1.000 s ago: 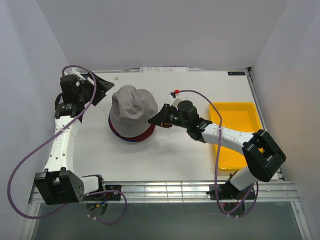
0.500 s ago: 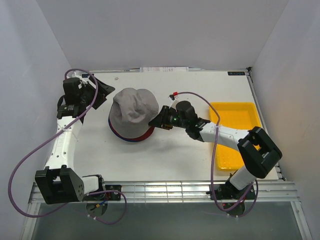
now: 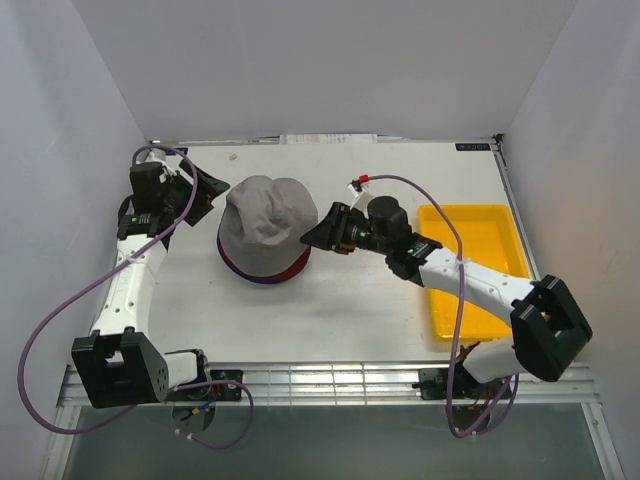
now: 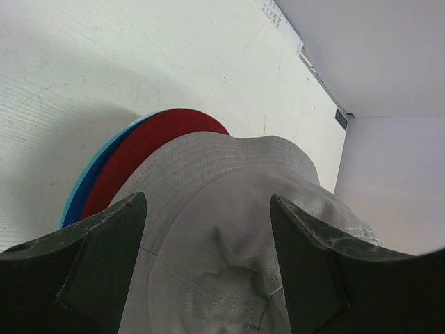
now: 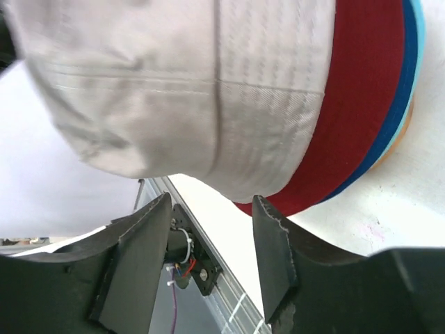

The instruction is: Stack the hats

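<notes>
Reaching in from the near edge of a white table [image 3: 330,310], two robot arms flank a pile of bucket hats. A yellow tray [image 3: 470,212] lies at the right. Mid-table, the grey hat [image 3: 265,215] tops the pile, over the brims of a dark red hat [image 4: 160,136], a navy hat [image 4: 104,165] and a teal hat [image 4: 70,206]. The right gripper [image 3: 318,232] sits at the pile's right edge, fingers apart, holding nothing. Farther back, the left gripper [image 3: 205,190] is spread wide just beside the grey hat.
</notes>
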`<state>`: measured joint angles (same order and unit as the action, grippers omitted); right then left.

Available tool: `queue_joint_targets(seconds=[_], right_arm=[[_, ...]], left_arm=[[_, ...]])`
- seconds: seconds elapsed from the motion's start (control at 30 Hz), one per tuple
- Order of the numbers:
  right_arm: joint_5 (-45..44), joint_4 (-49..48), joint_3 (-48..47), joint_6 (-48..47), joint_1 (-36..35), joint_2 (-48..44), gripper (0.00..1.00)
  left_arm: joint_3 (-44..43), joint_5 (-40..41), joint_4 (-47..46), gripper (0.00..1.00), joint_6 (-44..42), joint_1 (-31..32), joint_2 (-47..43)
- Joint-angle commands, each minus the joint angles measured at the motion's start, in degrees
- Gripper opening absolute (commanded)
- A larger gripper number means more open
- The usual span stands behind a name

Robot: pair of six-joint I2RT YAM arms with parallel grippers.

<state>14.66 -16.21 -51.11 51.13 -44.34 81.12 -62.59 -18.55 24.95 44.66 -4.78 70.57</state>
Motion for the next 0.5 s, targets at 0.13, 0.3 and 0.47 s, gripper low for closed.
queue_joint_targets(seconds=[0.13,0.3,0.47], right_arm=[[4.4,1.09,-5.73,-2.44,9.52,-1.68,0.63],[12.31,0.75,-14.0,-3.85,14.1,7.63,0.67],[18.82,-4.79,-19.9,-0.78,14.54,15.46,0.68]], left_arm=[[0.01,-0.09,-1.22,0.81,-0.37,-0.41,0.1],[1.24,-0.27,-1.22,0.81,0.42,-0.41,0.54],[2.12,1.14,-0.69,0.81,0.86,-0.67,0.63]])
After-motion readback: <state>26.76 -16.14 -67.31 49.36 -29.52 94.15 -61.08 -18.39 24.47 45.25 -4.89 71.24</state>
